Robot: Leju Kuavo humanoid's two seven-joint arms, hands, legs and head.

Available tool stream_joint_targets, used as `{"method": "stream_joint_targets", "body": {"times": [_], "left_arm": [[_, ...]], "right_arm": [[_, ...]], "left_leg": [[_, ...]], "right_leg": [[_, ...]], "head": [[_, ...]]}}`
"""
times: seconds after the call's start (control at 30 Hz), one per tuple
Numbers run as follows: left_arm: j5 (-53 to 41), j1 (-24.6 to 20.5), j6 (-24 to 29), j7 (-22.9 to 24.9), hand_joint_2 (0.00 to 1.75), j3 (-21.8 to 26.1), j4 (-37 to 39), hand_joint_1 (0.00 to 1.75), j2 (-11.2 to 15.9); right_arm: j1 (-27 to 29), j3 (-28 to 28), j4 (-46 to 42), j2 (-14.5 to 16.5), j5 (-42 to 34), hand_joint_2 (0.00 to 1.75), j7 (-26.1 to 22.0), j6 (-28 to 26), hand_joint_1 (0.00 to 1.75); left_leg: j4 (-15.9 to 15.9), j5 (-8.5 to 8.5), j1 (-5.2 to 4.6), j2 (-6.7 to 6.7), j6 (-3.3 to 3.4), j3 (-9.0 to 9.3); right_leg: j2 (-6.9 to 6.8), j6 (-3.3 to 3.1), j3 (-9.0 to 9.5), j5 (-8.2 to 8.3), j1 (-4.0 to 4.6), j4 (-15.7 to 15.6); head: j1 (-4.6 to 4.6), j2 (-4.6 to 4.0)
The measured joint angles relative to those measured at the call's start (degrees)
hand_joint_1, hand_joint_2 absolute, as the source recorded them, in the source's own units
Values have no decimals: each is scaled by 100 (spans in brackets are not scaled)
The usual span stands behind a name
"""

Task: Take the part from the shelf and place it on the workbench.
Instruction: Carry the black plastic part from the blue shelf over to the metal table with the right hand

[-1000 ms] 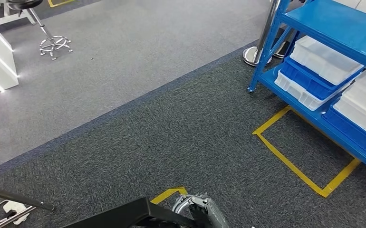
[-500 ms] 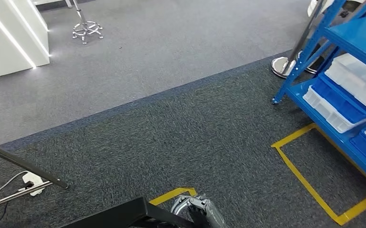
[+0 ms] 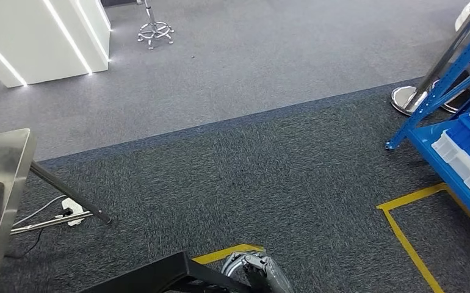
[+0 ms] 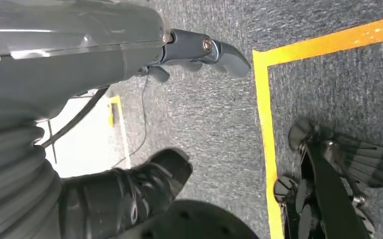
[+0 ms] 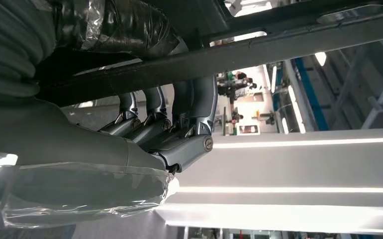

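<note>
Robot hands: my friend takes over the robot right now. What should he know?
Left hand: open, hanging over the carpet, holding nothing.
Right hand: grips the black part, fingers curled round it.
Blue shelf stands off to the right; the steel workbench is at the left edge of the head view.
Done: the part is off the shelf and in hand.
Left: carry it to the workbench, set it down, let go.
</note>
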Motion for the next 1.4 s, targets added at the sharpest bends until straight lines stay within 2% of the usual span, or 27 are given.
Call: {"method": "stream_joint_targets", "body": {"times": [0.07,0.13,0.17,0.2,0.27,0.33,0.4,0.43,0.5,0.57,0.6,0.63,0.67,0.7,0.77,0.8,0.87,0.93,1.0,1.07,1.1,1.13,1.17,1.2,1.3,1.37,1.4], "left_arm": [[2,-26,-1,-13,175,0,0,0,-4],[3,-24,-4,-20,175,0,0,0,-3],[4,-18,-5,-22,175,-1,0,0,-3],[5,-9,-7,-23,175,-1,0,0,-3],[7,-4,-7,-24,175,-2,0,0,9],[8,-13,-11,-25,175,-3,0,0,24],[11,-7,-17,-25,175,-3,1,0,30],[13,2,-20,-25,175,-3,1,0,31],[16,2,-22,-23,175,-4,0,0,30],[17,-8,-25,-22,175,-4,0,0,30],[17,-9,-25,-22,175,-4,0,0,30],[17,-9,-26,-22,175,-4,0,0,30],[17,-8,-26,-22,175,-4,0,0,30],[17,-7,-26,-22,175,-4,0,0,30],[17,-7,-26,-22,175,-4,0,0,30],[17,-10,-26,-22,175,-4,0,0,30],[17,-9,-25,-22,175,-4,1,0,31],[18,7,-25,-22,175,-5,1,0,28],[19,2,-25,-21,175,-5,1,0,21],[20,-25,-24,-20,175,-5,0,0,19],[20,-31,-24,-21,175,-5,0,0,20],[21,-30,-24,-21,175,-5,0,0,21],[22,-25,-24,-21,175,-6,0,0,21],[23,-15,-24,-21,175,-7,0,0,21],[26,-5,-23,-20,175,-7,0,0,27],[26,-11,-22,-19,175,-7,0,0,30],[26,-5,-22,-16,175,-7,1,0,31]], "right_arm": [[3,0,0,1,1,175,1,-4,175],[2,0,0,0,1,175,2,-4,175],[1,0,0,0,1,175,2,-4,175],[-1,0,-1,0,1,175,2,-4,175],[-5,0,-10,1,1,175,2,-3,175],[-10,0,-24,2,-1,175,3,-1,175],[-22,0,-45,4,-2,175,10,0,175],[-32,0,-58,4,-2,175,14,0,175],[-44,0,-89,3,-8,175,15,0,175],[-40,0,-100,-2,-15,175,15,-1,175],[-35,0,-101,-6,-16,175,18,-1,175],[-32,0,-101,-9,-15,175,21,-1,175],[-32,0,-101,-11,-15,175,23,-1,175],[-32,0,-101,-12,-15,175,24,0,175],[-36,0,-99,-12,-15,175,25,0,175],[-35,0,-102,-12,-16,175,23,-1,175],[-33,0,-105,-13,-17,175,23,-1,175],[-38,0,-109,-14,-17,175,24,0,175],[-43,0,-112,-10,-18,175,25,1,175],[-39,0,-117,-7,-20,175,29,1,175],[-38,0,-120,-5,-20,175,33,1,175],[-38,0,-120,-5,-21,175,37,0,175],[-38,0,-120,-5,-20,175,40,0,175],[-38,0,-120,-5,-20,175,42,0,175],[-42,0,-123,-2,-21,175,42,0,175],[-43,0,-126,-1,-21,175,43,-3,175],[-42,0,-127,-2,-23,175,43,-5,175]], "left_leg": [[723,-355,2,223,-46,-364],[1198,-475,5,270,-59,-611],[1137,-375,3,284,-47,-582],[858,-191,-5,318,-16,-439],[69,142,-61,531,91,-39],[-350,247,-127,670,186,146],[-411,256,-145,569,238,144],[-461,284,-129,508,257,175],[-567,351,-81,391,301,247],[-589,375,-57,284,327,264],[-581,373,-54,220,332,258],[-569,367,-53,147,331,257],[-554,358,-49,70,324,258],[-528,344,-42,-13,307,261],[-442,294,-27,-157,253,237],[-392,269,-24,-223,217,207],[-345,252,-13,-326,139,134],[-334,253,5,-345,67,106],[-115,123,-1,-100,19,10],[522,-199,-3,179,-18,-312],[894,-349,3,230,-35,-511],[1163,-420,8,255,-46,-659],[1242,-383,11,271,-51,-711],[1077,-235,12,293,-47,-635],[-53,278,-25,535,27,-65],[-332,323,-66,604,96,62],[-343,333,-72,551,126,51]], "right_leg": [[-154,-39,7,-16,16,-5],[-308,-51,15,-35,34,-3],[-376,-52,26,-46,44,-3],[-439,-51,45,-58,56,-4],[-553,-31,85,-88,86,-5],[-666,11,109,-114,104,-10],[-775,64,144,-126,107,-39],[-740,97,170,-143,101,-31],[-449,157,92,-320,86,220],[-142,202,-232,-664,53,884],[-97,222,-414,-789,39,1225],[-85,243,-532,-806,26,1419],[-79,261,-558,-710,11,1417],[-63,277,-475,-509,-10,1187],[137,301,-184,-132,-58,475],[246,293,-84,-39,-73,228],[349,244,-49,-44,-57,114],[227,161,-35,-26,-52,84],[86,84,9,-18,-62,35],[-76,37,35,-32,-48,18],[-158,28,38,-42,-41,20],[-237,25,44,-54,-37,21],[-309,28,53,-67,-36,22],[-374,35,70,-81,-36,22],[-547,92,148,-141,-18,17],[-633,154,182,-162,1,-2],[-672,186,200,-163,4,-20]], "head": [[-5,0],[-6,0],[-6,0],[-6,0],[-5,0],[-5,0],[-5,0],[-2,0],[2,0],[3,0],[4,0],[3,0],[3,0],[4,0],[5,0],[4,0],[5,0],[7,0],[3,0],[-1,0],[-2,0],[-2,0],[-2,0],[-2,0],[0,0],[0,0],[-1,0]]}}
